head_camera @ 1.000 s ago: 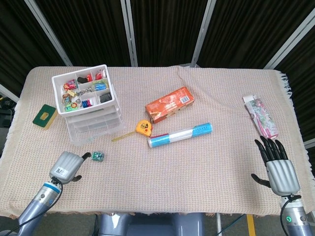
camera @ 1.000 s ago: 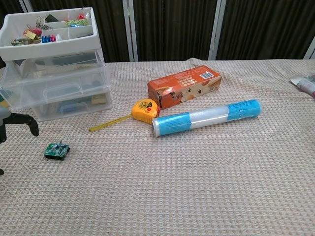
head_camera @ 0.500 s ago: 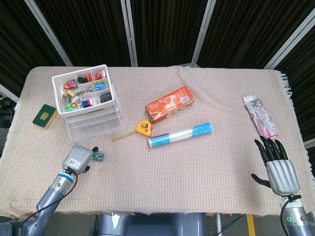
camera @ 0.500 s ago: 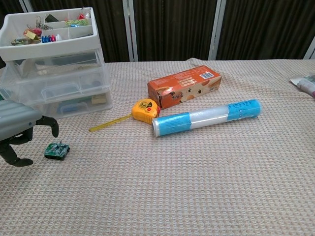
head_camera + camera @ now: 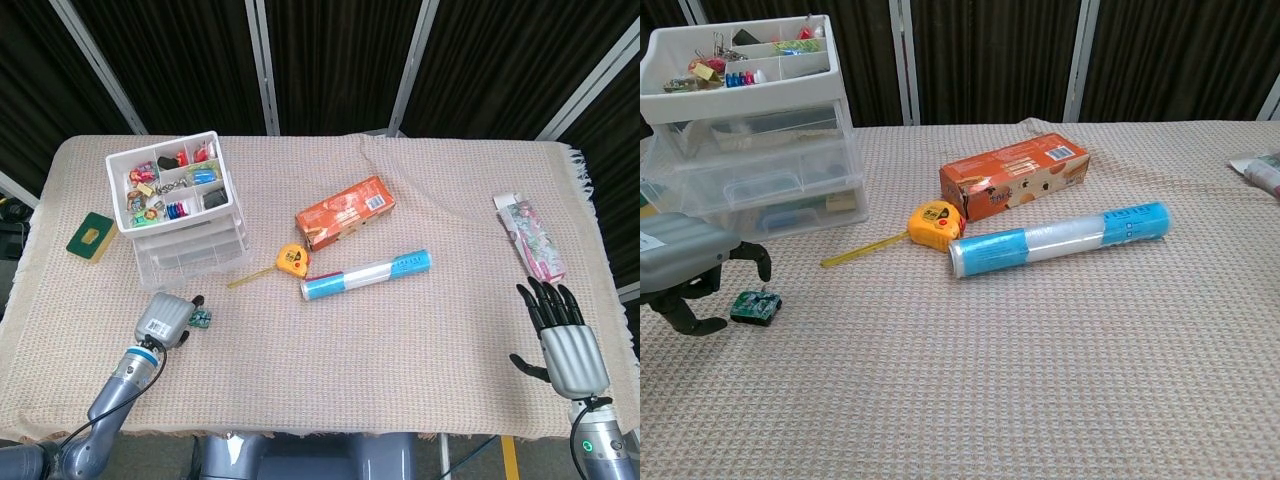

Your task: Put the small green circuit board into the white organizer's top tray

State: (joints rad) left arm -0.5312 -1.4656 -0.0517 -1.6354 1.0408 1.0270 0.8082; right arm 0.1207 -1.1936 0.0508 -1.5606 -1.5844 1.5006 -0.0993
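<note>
The small green circuit board (image 5: 755, 306) lies flat on the cloth in front of the white organizer (image 5: 185, 245); in the head view the board (image 5: 202, 319) peeks out beside my left hand. My left hand (image 5: 166, 320) hovers over and just left of the board, fingers curled down around it; in the chest view the left hand (image 5: 688, 272) has a finger above the board and the thumb at its left edge, with nothing lifted. The organizer's top tray (image 5: 735, 62) holds several small items. My right hand (image 5: 567, 338) hovers open over the table's right front edge.
A yellow tape measure (image 5: 292, 261) with its tape pulled out, an orange box (image 5: 345, 212) and a blue-and-white tube (image 5: 366, 275) lie mid-table. A green sponge (image 5: 90, 236) sits left of the organizer. A pink packet (image 5: 530, 236) lies at the far right.
My left hand has moved forward and right, from left of the board to right at it, fingers now bracketing the board. The board and my right hand have stayed put.
</note>
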